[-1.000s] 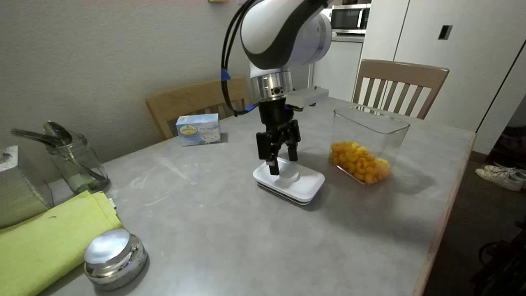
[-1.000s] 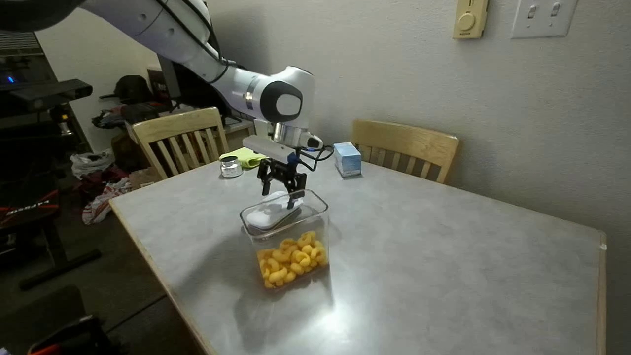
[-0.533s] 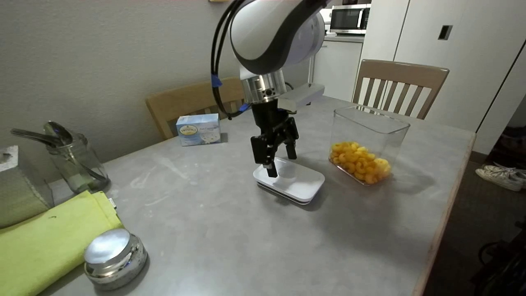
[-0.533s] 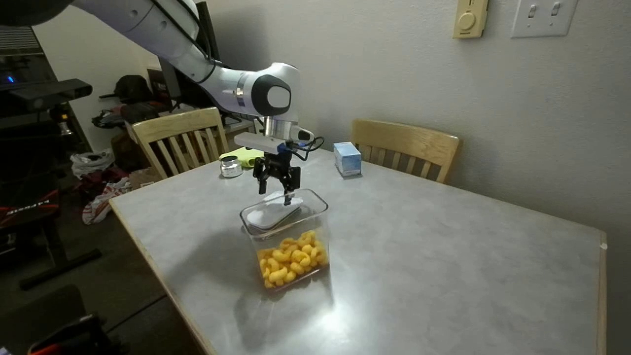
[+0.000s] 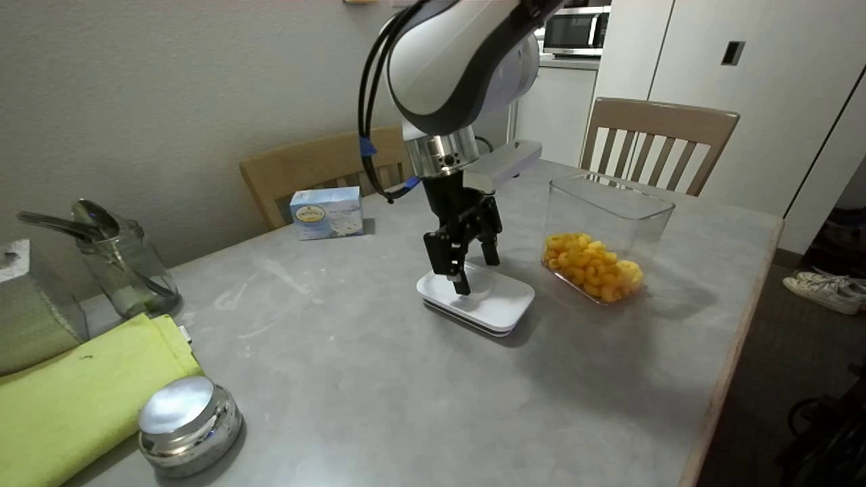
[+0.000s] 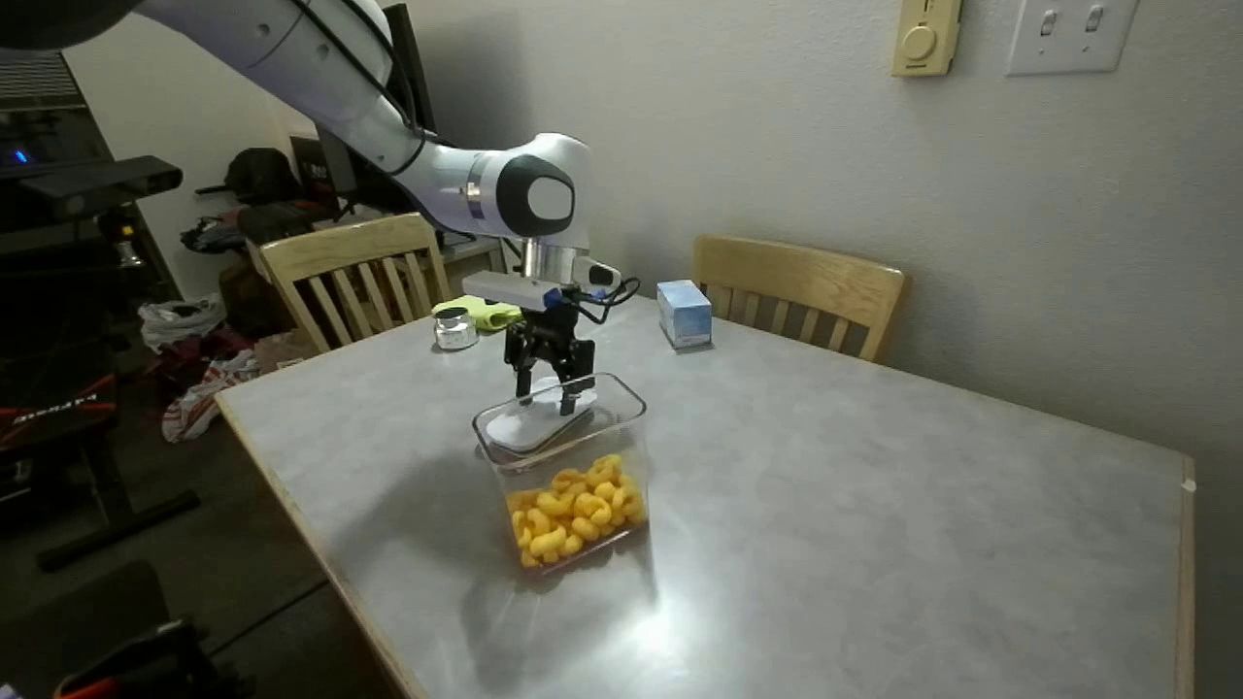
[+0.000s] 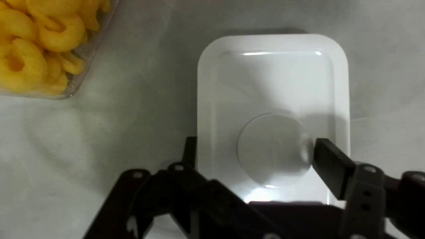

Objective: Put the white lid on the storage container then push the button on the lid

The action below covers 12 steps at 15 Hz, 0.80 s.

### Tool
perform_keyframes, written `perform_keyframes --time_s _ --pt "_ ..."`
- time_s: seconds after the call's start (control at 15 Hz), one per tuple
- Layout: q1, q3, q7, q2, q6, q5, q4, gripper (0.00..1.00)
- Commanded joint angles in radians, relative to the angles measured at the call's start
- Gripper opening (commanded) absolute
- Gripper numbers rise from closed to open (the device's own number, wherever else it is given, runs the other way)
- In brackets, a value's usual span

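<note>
The white lid (image 5: 504,297) lies flat on the table, left of the storage container (image 5: 605,213) in an exterior view. The lid also shows behind the container's clear wall (image 6: 621,442) in an exterior view (image 6: 520,430). Yellow-orange food pieces fill the container's lower part, and its top is open. My gripper (image 5: 477,274) is open, pointing down low over the lid. In the wrist view (image 7: 254,149) its fingers stand on both sides of the round button (image 7: 272,149). The right finger is close beside the button; I cannot tell whether it touches. The left finger is farther off.
A blue-and-white box (image 5: 328,214) stands near the wall. A metal tin (image 5: 189,426), a yellow-green cloth (image 5: 95,399) and a glass jar with cutlery (image 5: 132,270) are at the left in an exterior view. Chairs (image 6: 801,291) stand round the table.
My gripper has shifted slightly and turned a little over the lid. The lid and container have not moved. The gripper stays open.
</note>
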Motion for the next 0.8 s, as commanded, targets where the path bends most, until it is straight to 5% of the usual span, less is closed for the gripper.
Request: perform_keyframes --time_s 0.0,0.27,0.47,0.6,0.73 --pt "0.005 -0.020 0.023 -0.049 0.020 -0.019 -0.068 0.78" --pt "0.006 -0.021 0.025 -0.045 0.014 -0.018 -0.058 0.70" --pt "0.006 -0.020 0.022 -0.044 0.011 -0.018 -0.054 0.52" --pt "0.005 -0.020 0.020 -0.043 0.009 -0.018 -0.051 0.30" --pt "0.003 -0.018 0.016 -0.045 0.012 -0.015 -0.051 0.29"
